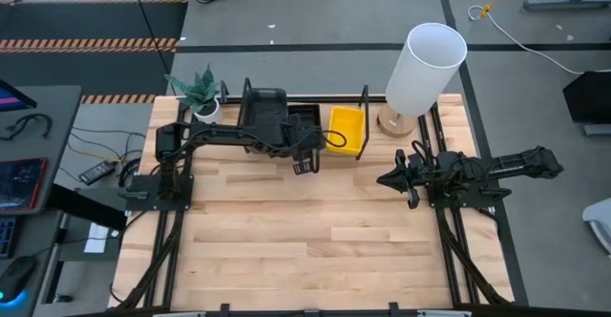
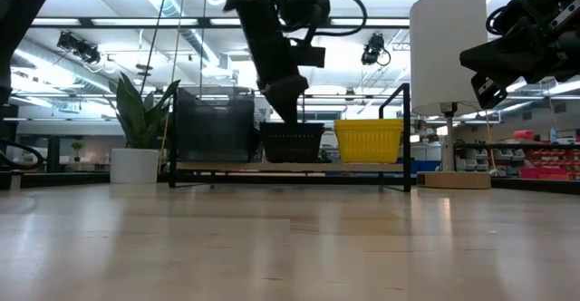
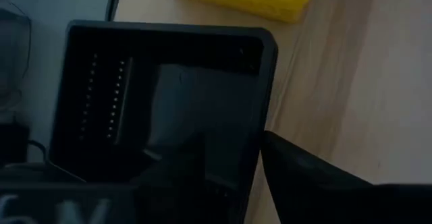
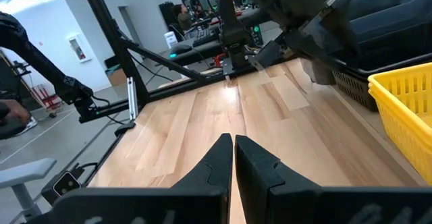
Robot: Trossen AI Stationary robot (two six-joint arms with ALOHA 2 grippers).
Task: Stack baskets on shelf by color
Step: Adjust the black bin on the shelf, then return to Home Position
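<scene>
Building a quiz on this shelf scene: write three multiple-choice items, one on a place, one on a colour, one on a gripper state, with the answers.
1. Where does the small yellow plastic basket sit on the low wooden shelf with the black wire frame?
A. At the end nearest the potted plant
B. At the end nearest the white lamp
C. On the tabletop off the shelf

2. What colour is the slotted basket in the middle of the shelf?
A. Black
B. Red
C. White

3. How does the right gripper stand?
A. Shut on a yellow basket
B. Wide open
C. Shut, holding nothing

Answers: 1 B, the high view shows it beside the white cylindrical lamp; 2 A, the low view shows it black between the dark grey basket and the yellow one; 3 C, its fingers meet over bare table.
</scene>
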